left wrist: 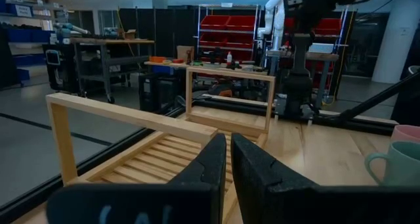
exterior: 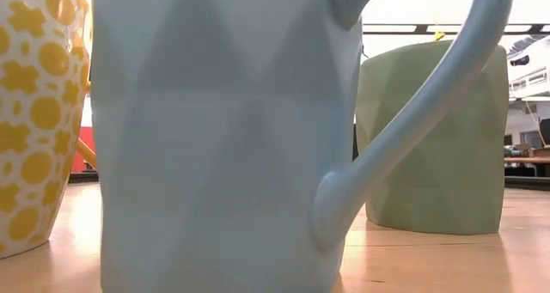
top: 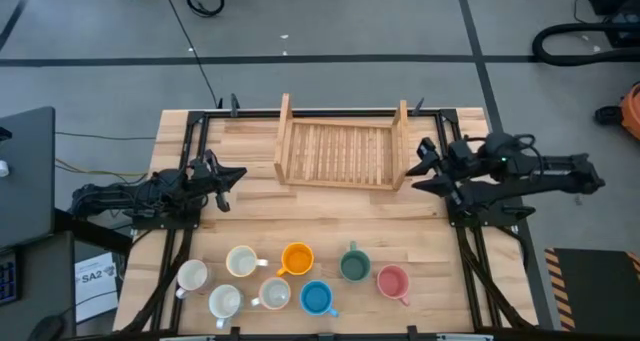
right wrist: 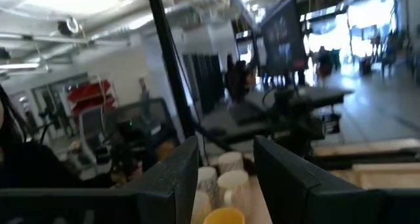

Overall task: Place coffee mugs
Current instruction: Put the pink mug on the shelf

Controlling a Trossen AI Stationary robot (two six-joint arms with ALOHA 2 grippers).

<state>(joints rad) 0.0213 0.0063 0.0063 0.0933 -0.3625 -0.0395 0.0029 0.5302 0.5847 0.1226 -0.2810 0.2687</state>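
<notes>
Eight mugs stand upright on their bases in a cluster near the table's near edge. Four are white (top: 192, 276), (top: 242, 260), (top: 226, 301), (top: 273, 294); one each is orange (top: 297, 258), blue (top: 317, 298), teal-green (top: 354, 265) and pink (top: 393, 280). The low view is filled by the blue mug (exterior: 223, 138), with the green mug (exterior: 438, 138) behind it. My left gripper (top: 225, 176) (left wrist: 228, 152) hovers shut at the table's left, far from the mugs. My right gripper (top: 425, 166) (right wrist: 226, 152) hovers open at the right, beside the rack.
A slatted wooden rack (top: 335, 153) (left wrist: 164, 138) with raised end frames lies in the middle of the table's far half, between the two grippers. Bare wood lies between the rack and the mugs. A white mug with yellow dots (exterior: 34, 112) shows at the low view's left.
</notes>
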